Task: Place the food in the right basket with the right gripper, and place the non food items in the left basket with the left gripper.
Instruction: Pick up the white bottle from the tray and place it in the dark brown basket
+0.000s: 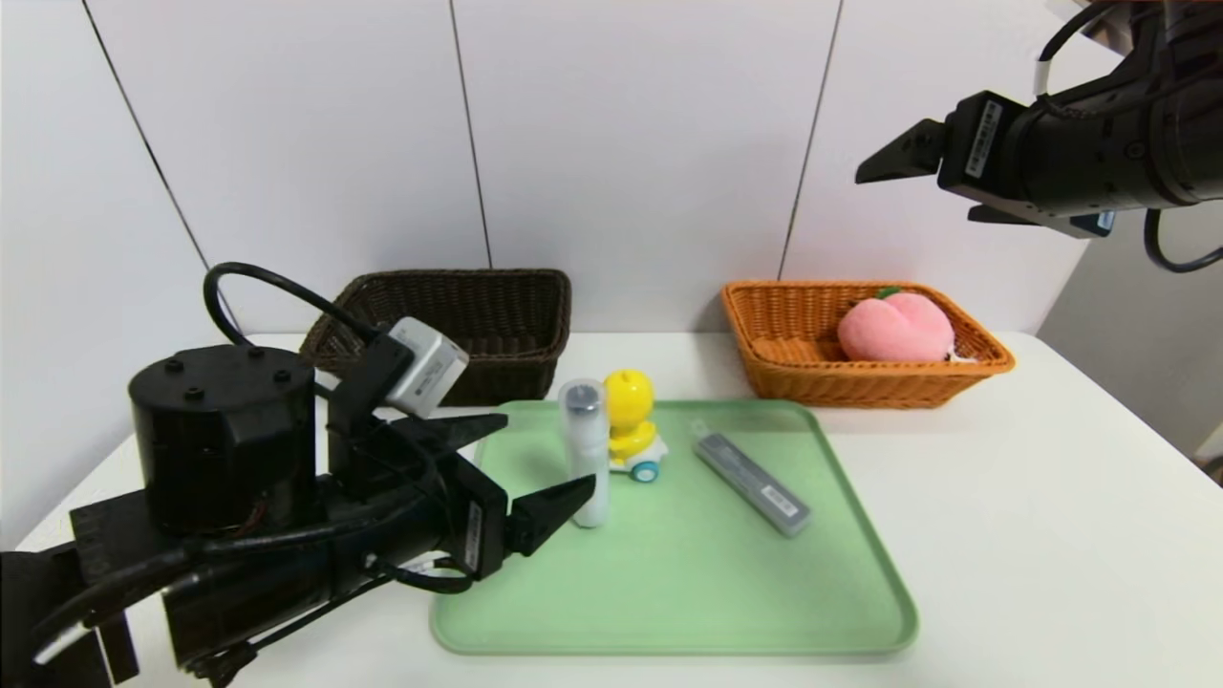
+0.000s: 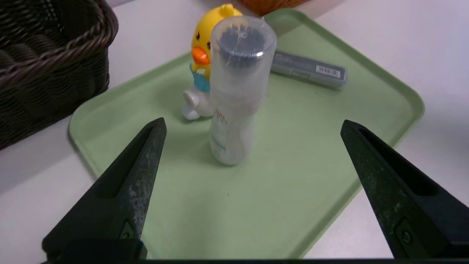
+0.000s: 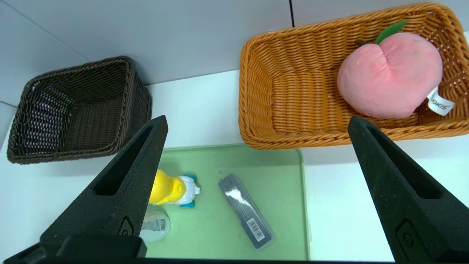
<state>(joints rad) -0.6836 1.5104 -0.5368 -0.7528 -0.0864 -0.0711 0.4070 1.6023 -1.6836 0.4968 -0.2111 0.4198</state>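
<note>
Left gripper (image 1: 535, 466) open wide beside the white bottle (image 1: 585, 449), lined up so I can take it for the dark basket (image 1: 535, 287).
Peach (image 1: 895, 327) sits in the orange basket (image 1: 764, 368); right gripper (image 1: 893, 158) hangs open, empty, up high.

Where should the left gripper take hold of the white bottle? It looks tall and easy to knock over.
Probably the white bottle's lower body, below the clear cap, approached level from the tray's near edge. It stands upright, the yellow duck sits close behind it, and the open left gripper already frames it on both sides.
</note>
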